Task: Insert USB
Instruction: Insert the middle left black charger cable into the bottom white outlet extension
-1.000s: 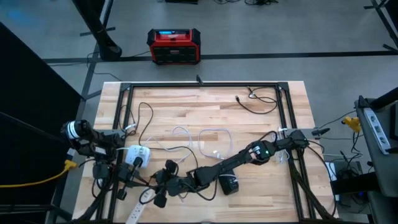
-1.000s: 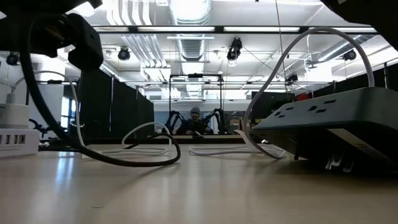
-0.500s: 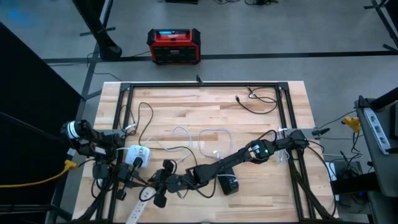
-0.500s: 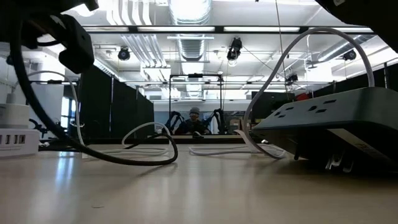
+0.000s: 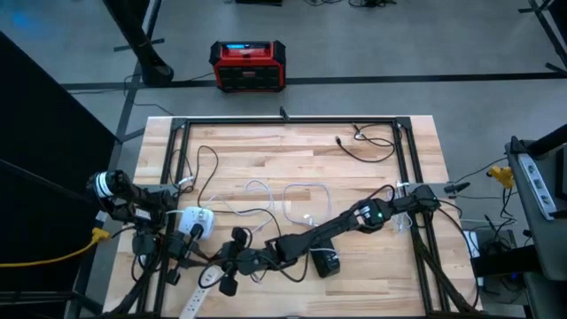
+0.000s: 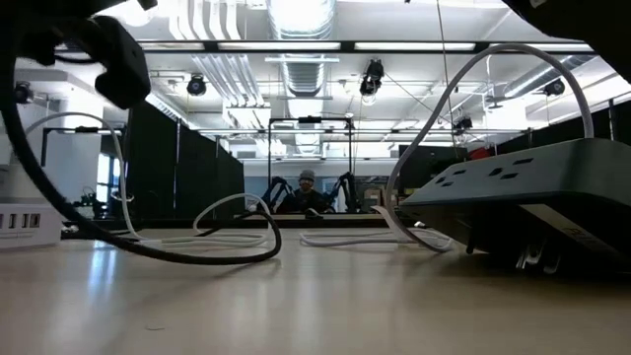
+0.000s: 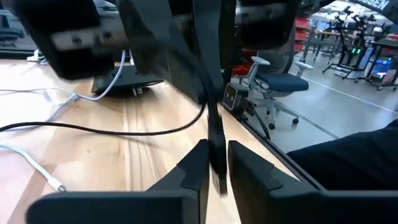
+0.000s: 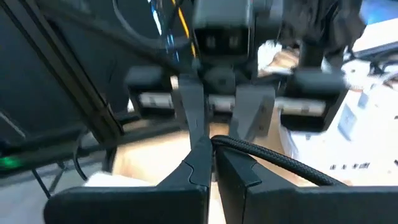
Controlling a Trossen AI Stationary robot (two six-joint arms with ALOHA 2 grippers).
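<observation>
A black braided cable [image 8: 280, 160] is held up between my two grippers, which face each other tip to tip near the table's near-left corner. My right gripper [image 8: 212, 163] is shut on it. My left gripper [image 7: 217, 174] has the same black cable [image 7: 214, 134] between its fingers. In the high view the left gripper [image 5: 202, 257] and the right gripper [image 5: 221, 262] meet by a white charger block [image 5: 197, 220]. The cable's loop [image 6: 197, 254] sags onto the table. My left gripper has the thin black cable [image 7: 216, 163] pinched between its two fingers, which come in level from the table's left. The cable runs upright through the narrow gap, clear of the table. My right gripper pinches the braided cable [image 8: 231, 144] between its two fingertips, coming in from the table's right and slanting slightly down. The cable leaves the fingertips sideways and is lifted clear of the table there.
A black power strip [image 5: 325, 262] lies under the right arm, and a white power strip [image 5: 199, 288] lies at the near edge. White cables [image 5: 301, 199] loop mid-table. Another black cable [image 5: 368, 146] lies far right. A black metal frame [image 5: 292, 121] rims the table.
In the low view my right gripper and the raised part of the cable have shifted toward the table's left edge. The sagging loop has been drawn the same way along the tabletop.
</observation>
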